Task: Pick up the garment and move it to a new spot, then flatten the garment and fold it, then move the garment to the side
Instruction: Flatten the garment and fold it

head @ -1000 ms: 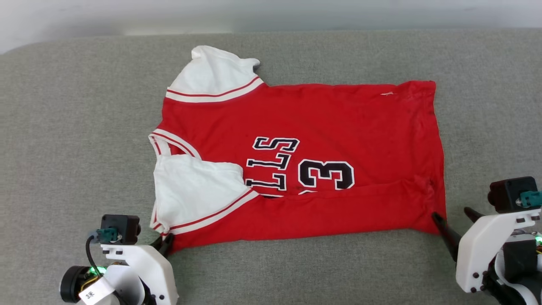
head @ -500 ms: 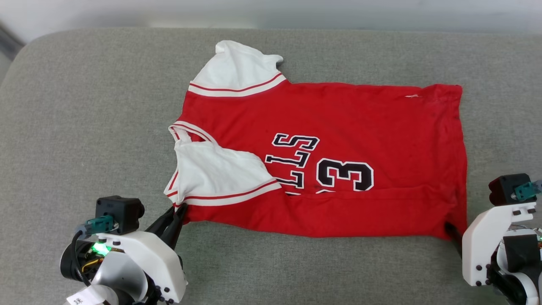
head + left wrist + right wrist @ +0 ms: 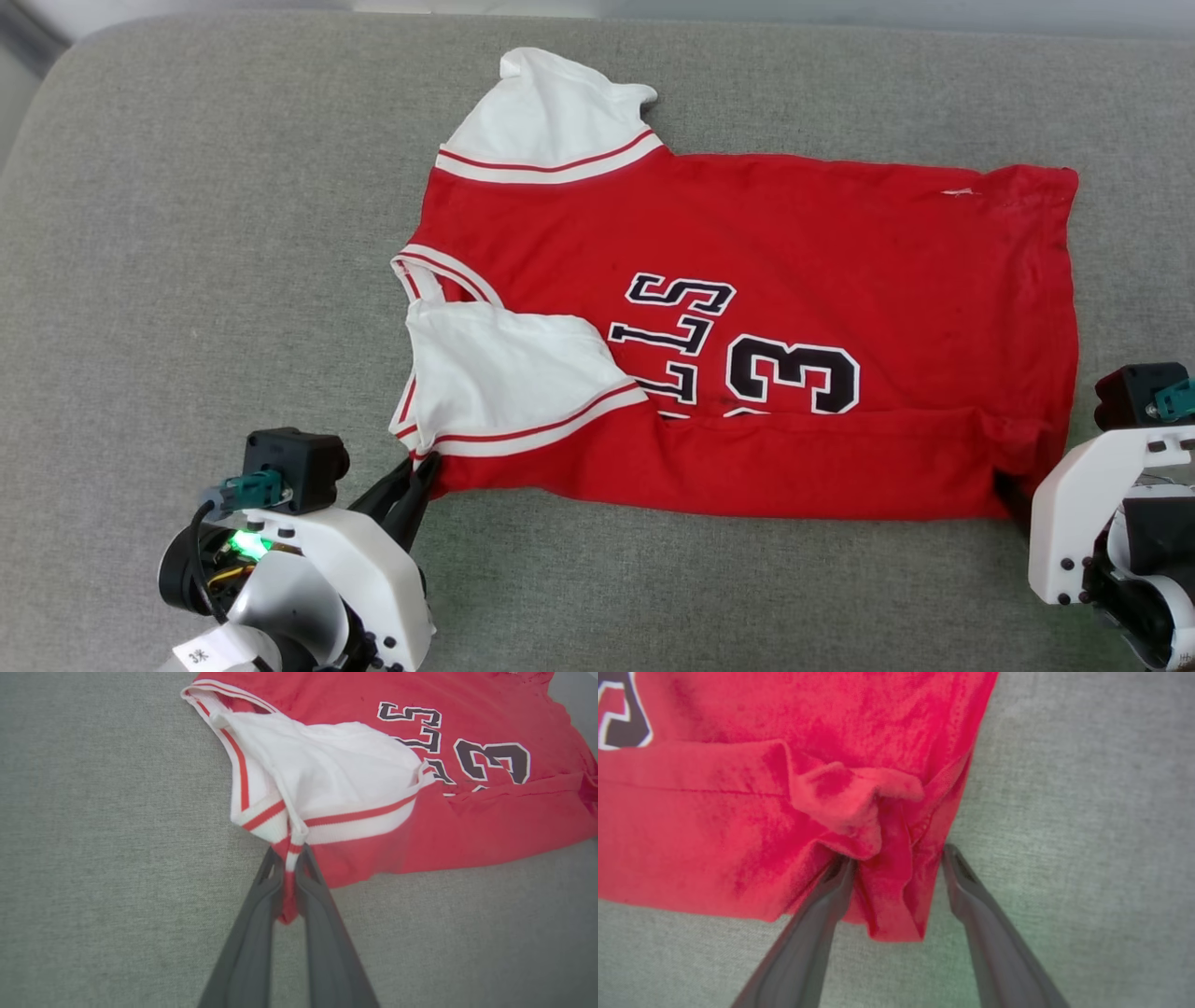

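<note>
Head view gives you the whole garment (image 3: pixel 747 233): a red jersey-style T-shirt lying nearly flat across the middle of the grey upholstered surface (image 3: pixel 187 233), collar toward the robot's left and hem toward its right. The far white sleeve (image 3: pixel 546 117) juts toward the back. The near white sleeve (image 3: pixel 504 373) is folded in over the chest. The near side edge is turned up in a long band that covers the bottom of the black, white-outlined lettering (image 3: pixel 677 308) and part of the number.

Left wrist view tells you what the head view cannot. The left gripper (image 3: pixel 289 851) has its 2 dark fingers (image 3: pixel 254 933) pressed together on the red-and-white striped trim at the near sleeve's corner, and a red tongue of cloth hangs between them below the pinch. From the head, you see that gripper (image 3: pixel 422 467) at the garment's near left corner.

Right wrist view shows you the right gripper (image 3: pixel 897 856) with its fingers (image 3: pixel 808 933) spread, straddling the bunched near hem corner. 1 finger touches the cloth, the other stands just beside the edge, and nothing is pinched.

The shirt is a soft knit, crumpled into folds at that corner. The surface is a fine grey weave with a rounded far-left corner.
</note>
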